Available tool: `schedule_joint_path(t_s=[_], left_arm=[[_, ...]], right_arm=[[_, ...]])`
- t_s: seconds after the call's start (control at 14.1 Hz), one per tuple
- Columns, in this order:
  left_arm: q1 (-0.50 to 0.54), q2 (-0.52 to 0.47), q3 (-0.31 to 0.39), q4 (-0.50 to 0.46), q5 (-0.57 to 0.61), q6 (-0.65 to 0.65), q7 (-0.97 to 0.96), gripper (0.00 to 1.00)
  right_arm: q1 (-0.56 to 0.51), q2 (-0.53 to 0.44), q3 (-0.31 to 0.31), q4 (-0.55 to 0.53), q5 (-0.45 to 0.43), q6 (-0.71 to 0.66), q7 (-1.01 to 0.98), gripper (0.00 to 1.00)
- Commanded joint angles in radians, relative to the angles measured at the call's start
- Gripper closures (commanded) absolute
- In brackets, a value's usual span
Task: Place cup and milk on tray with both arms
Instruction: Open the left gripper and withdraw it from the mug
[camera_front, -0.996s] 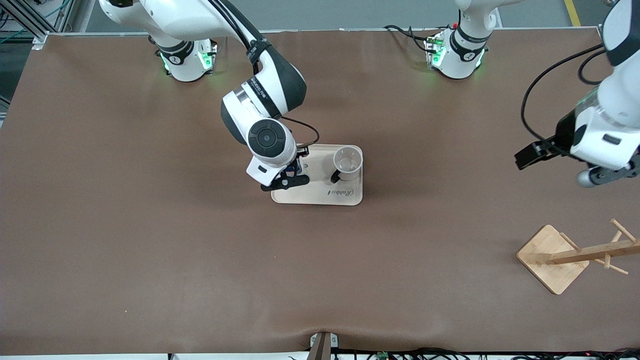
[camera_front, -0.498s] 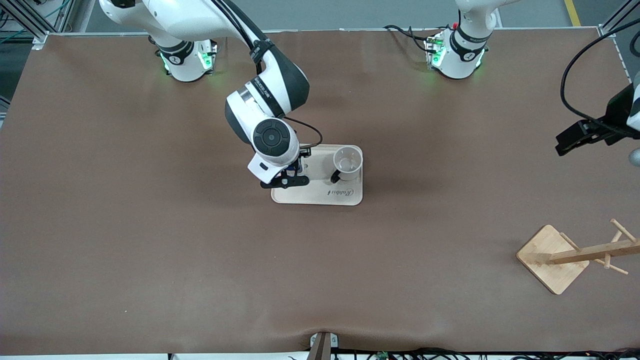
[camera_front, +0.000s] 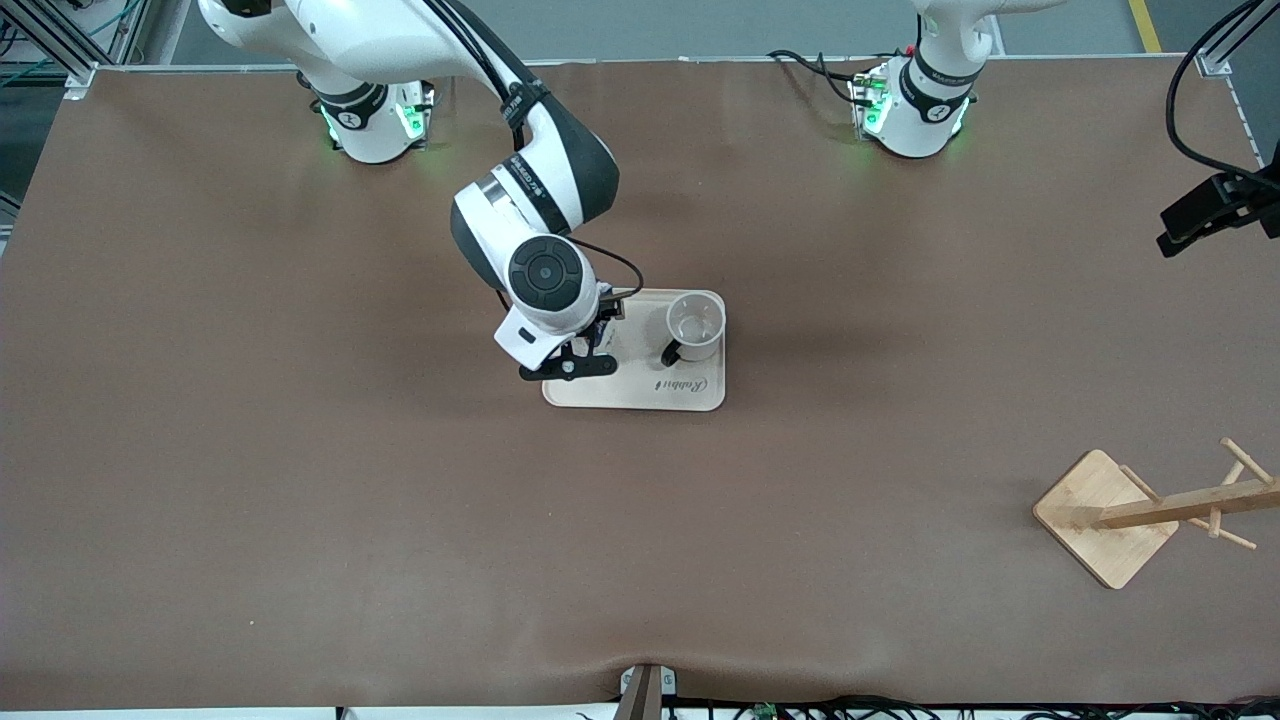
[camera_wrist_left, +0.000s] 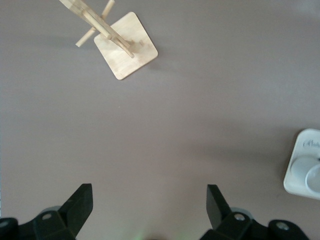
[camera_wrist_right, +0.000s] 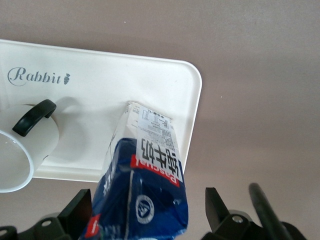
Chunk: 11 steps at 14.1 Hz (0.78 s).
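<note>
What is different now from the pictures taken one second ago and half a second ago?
The left end effector has drawn back toward the left arm's end of the table, almost out of the front view; its fingers are open. The right end effector hardly moved: it is over the tray, fingers open on either side of the milk, which stands on the tray. The cup and the wooden rack stayed in place.

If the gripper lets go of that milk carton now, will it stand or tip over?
Likely to stand: the milk looks to have its flat base on the tray. But it is tall and narrow, so a nudge from the right gripper fingers could tip it toward the cup.
</note>
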<state>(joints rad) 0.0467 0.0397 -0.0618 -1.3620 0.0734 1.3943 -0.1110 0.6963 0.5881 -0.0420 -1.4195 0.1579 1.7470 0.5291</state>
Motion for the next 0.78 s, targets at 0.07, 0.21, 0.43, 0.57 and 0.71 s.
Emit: schedule_joint_path(t_s=[0.07, 0.21, 0.43, 0.57, 0.71], left_arm=[[-0.068, -0.078, 0.076, -0.095, -0.029, 0.000, 0.071, 0.00], [-0.076, -0.084, 0.076, -0.100, -0.029, 0.000, 0.067, 0.00], [-0.084, -0.100, 0.076, -0.123, -0.029, 0.011, 0.062, 0.00], [-0.096, -0.104, 0.076, -0.131, -0.029, 0.012, 0.051, 0.00], [-0.096, -0.118, 0.074, -0.152, -0.029, 0.019, 0.048, 0.00]], right_arm=[[-0.003, 0.006, -0.001, 0.030, -0.006, -0.015, 0.011, 0.00], [-0.004, 0.002, 0.001, 0.034, 0.000, -0.017, 0.015, 0.00], [-0.006, -0.005, -0.001, 0.063, 0.005, -0.017, 0.012, 0.00], [-0.009, -0.039, -0.001, 0.091, 0.009, -0.033, 0.015, 0.00], [-0.052, -0.060, -0.009, 0.141, 0.014, -0.098, 0.015, 0.00]])
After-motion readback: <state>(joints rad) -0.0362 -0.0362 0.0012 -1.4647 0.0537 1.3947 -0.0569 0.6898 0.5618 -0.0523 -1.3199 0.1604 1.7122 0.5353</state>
